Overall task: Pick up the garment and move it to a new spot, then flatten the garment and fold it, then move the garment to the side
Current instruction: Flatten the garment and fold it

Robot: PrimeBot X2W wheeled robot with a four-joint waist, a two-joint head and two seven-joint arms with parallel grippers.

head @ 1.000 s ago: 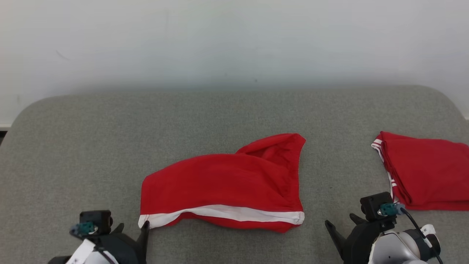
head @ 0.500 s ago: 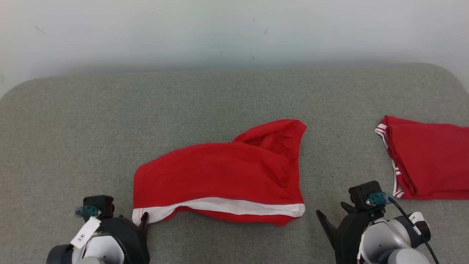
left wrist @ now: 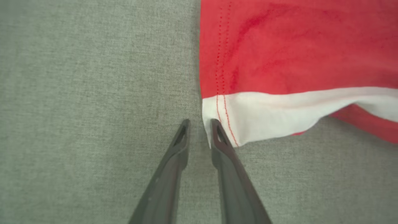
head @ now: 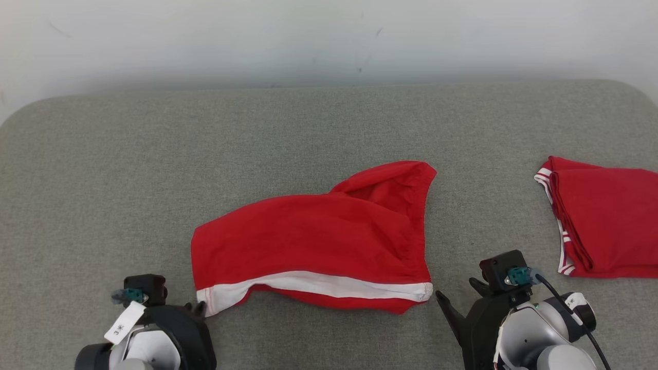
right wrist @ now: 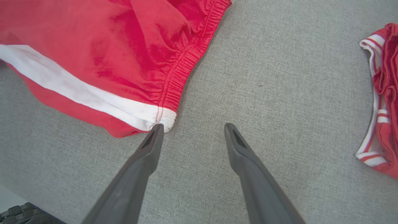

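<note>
The garment [head: 318, 241] is a pair of red shorts with a white side stripe, lying loosely spread in the middle of the grey table [head: 128, 169]. My left gripper [head: 198, 308] is at its near left corner. In the left wrist view the left gripper [left wrist: 200, 123] has its jaws only a narrow gap apart, and the right fingertip [left wrist: 217, 133] rests on the white corner of the garment [left wrist: 279, 62]. My right gripper [head: 457, 290] stands open at the near right corner. In the right wrist view the right gripper [right wrist: 192, 126] has its left fingertip [right wrist: 154, 133] just short of the garment's [right wrist: 108, 62] white waistband end.
A second red garment [head: 606, 221] with white trim lies folded at the table's right edge, also seen as the folded garment [right wrist: 381, 93] in the right wrist view. A white wall runs behind the table. Bare grey cloth surface stretches to the left and back.
The left gripper's jaws have drawn in from wide apart to a narrow gap at the white corner. The head camera has tilted, shifting the whole picture. The right gripper stays open.
</note>
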